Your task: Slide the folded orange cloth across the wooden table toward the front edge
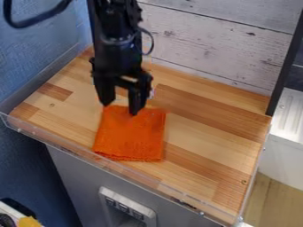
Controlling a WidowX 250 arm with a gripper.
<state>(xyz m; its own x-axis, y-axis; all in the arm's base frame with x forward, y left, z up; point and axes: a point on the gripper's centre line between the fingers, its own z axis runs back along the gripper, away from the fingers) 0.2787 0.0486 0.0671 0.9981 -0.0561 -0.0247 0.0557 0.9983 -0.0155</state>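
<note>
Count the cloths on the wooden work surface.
1. The orange cloth lies on the wooden work surface, close to its clear front rim, with the gripper at its far edge. Anything beneath the cloth would be hidden.

The arm enters at the top edge and extends downward. The gripper points down, its two fingers spread apart.
</note>
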